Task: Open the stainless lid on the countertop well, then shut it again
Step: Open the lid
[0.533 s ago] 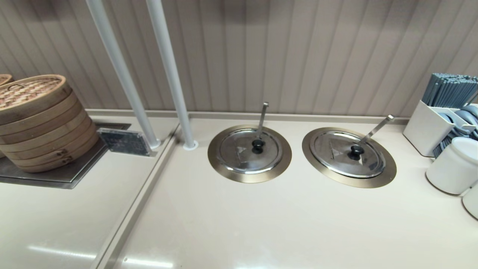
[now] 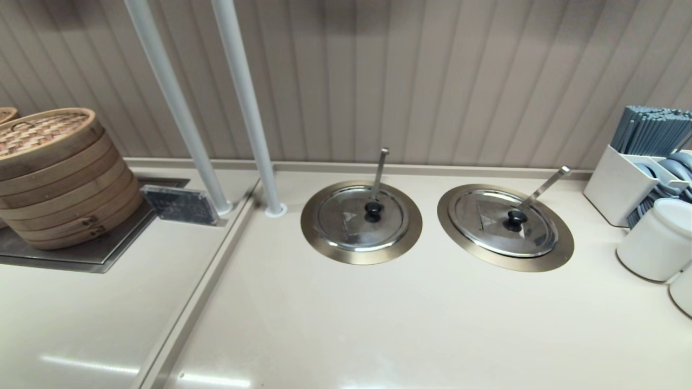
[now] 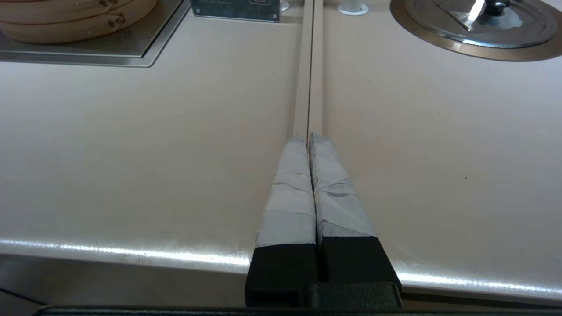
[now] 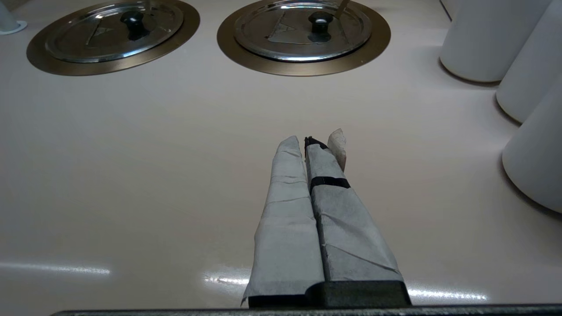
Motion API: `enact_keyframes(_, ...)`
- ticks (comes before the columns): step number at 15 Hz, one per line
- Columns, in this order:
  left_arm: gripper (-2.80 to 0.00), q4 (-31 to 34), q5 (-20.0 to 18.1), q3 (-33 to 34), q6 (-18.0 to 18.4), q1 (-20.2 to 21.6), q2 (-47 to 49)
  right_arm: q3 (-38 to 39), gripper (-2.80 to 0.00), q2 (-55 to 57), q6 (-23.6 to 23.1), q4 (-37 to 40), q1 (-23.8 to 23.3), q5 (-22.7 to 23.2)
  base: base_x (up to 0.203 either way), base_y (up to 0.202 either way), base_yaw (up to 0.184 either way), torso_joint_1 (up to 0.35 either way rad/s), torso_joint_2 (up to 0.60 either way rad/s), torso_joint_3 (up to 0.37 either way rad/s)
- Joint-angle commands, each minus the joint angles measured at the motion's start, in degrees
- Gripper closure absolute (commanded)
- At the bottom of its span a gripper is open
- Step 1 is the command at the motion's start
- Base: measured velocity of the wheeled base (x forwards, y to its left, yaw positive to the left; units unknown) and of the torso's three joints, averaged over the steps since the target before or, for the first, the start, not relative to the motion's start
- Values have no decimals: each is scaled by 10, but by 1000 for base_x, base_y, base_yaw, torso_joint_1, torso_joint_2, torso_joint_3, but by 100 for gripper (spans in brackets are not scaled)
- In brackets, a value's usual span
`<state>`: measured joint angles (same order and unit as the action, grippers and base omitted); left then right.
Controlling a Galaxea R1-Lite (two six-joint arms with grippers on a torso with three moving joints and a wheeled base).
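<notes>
The stainless lid with its black knob lies shut on the right-hand countertop well, whose bronze collar rings it; a slanting ladle handle sticks out behind. It also shows far ahead in the right wrist view, lid inside collar. My right gripper is shut and empty, low over the counter near its front edge. My left gripper is shut and empty too, over the counter seam. Neither gripper shows in the head view.
A twin lid with an upright ladle handle lies left of the task lid. White canisters and a white chopstick holder stand at the right. Stacked bamboo steamers and two white poles stand at the left.
</notes>
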<state>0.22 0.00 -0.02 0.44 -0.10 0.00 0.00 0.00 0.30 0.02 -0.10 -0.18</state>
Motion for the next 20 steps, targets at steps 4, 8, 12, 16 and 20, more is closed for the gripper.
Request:
enact_keyframes(4,0,0,0,0,0,0,0,-3,0,1,-5,0,0,-2,0,0,0,0,0,0)
enact_keyframes(8,0,0,0,0,0,0,0,-131,0,51,-13,41,0,-1,0,0,0,0,0,0)
enact_keyframes(12,0,0,0,0,0,0,0,-196,0,232,-9,56,0,0,0,0,0,0,0,0)
enact_keyframes(16,0,0,0,0,0,0,0,-263,0,471,-4,60,-3,-3,0,0,0,0,0,0)
enact_keyframes(20,0,0,0,0,0,0,0,-341,0,711,8,49,-7,-3,0,0,0,0,0,0)
